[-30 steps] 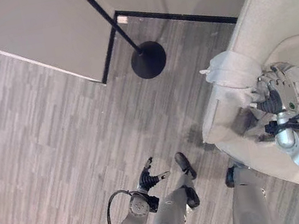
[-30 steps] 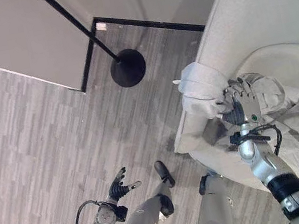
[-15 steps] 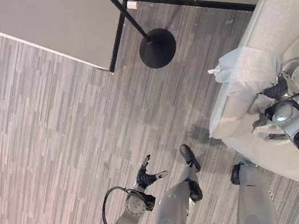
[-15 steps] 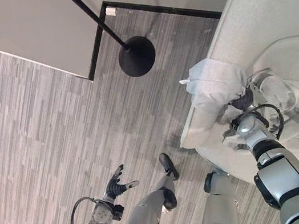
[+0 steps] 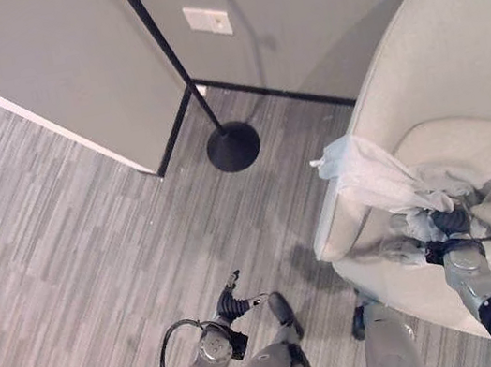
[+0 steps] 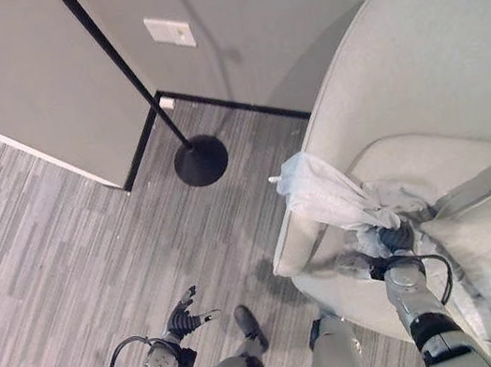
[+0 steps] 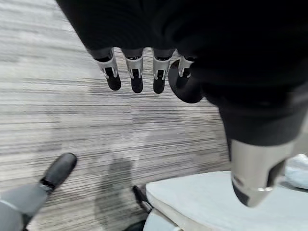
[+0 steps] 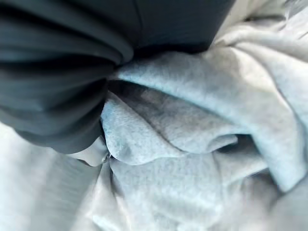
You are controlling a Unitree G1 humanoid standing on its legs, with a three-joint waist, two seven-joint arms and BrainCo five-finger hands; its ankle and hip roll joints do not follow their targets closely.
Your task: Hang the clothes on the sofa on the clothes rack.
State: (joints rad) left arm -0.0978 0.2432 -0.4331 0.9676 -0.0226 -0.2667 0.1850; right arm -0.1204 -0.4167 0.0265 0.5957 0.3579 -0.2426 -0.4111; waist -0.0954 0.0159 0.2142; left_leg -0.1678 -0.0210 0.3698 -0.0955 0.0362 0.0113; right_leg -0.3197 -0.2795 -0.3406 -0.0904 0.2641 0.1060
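A pale grey garment (image 5: 373, 175) lies over the cream sofa's (image 5: 451, 52) armrest and stretches in a taut fold down to the seat. My right hand (image 5: 450, 223) sits at the low end of that fold, its dark cover showing and its fingers buried in the cloth (image 8: 192, 159). The clothes rack is a black pole (image 5: 168, 55) on a round black base (image 5: 233, 147), standing on the floor left of the sofa. Low over the floor hangs my left hand (image 7: 144, 72), its fingers straight and holding nothing.
A grey wall partition (image 5: 63, 63) with a black-edged corner stands just behind the rack's base. A white wall plate (image 5: 207, 21) is on the wall beyond. Grey plank flooring (image 5: 64, 234) spreads to the left of the sofa.
The camera has shifted. The garment, bunched on the armrest before, is now drawn out toward the seat, and my right hand has closed on the cloth. The left hand is unchanged.
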